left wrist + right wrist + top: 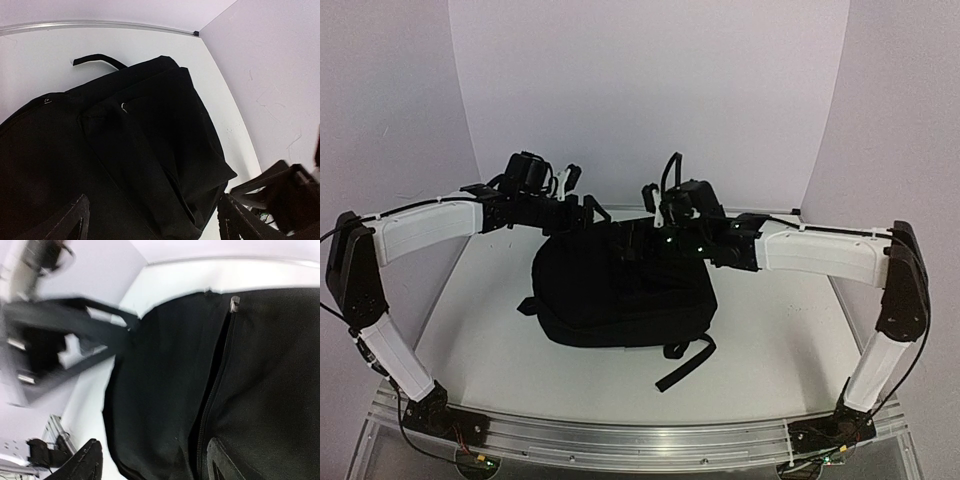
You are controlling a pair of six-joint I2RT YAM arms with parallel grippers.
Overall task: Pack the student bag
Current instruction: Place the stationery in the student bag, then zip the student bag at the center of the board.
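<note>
Smack in the middle of the white table (470,330) lies the student bag (620,285), flat, with a loose strap (685,365) trailing toward the near edge. Both arms hang over its far end. Left gripper (152,212) is spread wide with nothing in it. Right gripper (154,455) is spread too, just above the zipper (215,385). My guess is it's zip time. I'd pinch the little pull tab (234,301) square-on, pin the fabric with the other claw, and drag along the track, not upward. Can't tell if the zip's open or closed.
</note>
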